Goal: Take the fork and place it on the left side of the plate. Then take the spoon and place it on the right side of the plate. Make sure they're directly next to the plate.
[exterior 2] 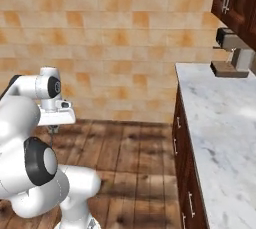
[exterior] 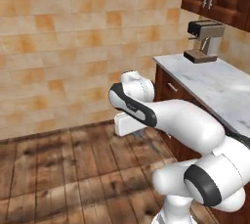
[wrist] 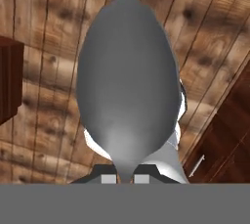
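1. The gripper point(wrist: 120, 178) is clenched on the spoon point(wrist: 128, 86), pinching the thin neck just below the bowl. In the hand view the grey bowl stands straight out in front of the camera.
2. In both base views the hand hangs low over the wooden floor point(exterior 2: 130, 158), well away from the marble counter point(exterior: 219, 88) — the spoon is being carried in the air, not resting on anything.
3. Risk 1: the hold is on a narrow stem, so a fast swing toward the counter could let the spoon pivot or slip out between the jaws.
4. Risk 2: the hand is below counter height beside the cabinet front point(exterior 2: 187, 173) — rising too late could knock the spoon against the cabinet or the counter edge.
5. Risk 3: a twisted spoon would land askew rather than directly beside the plate.
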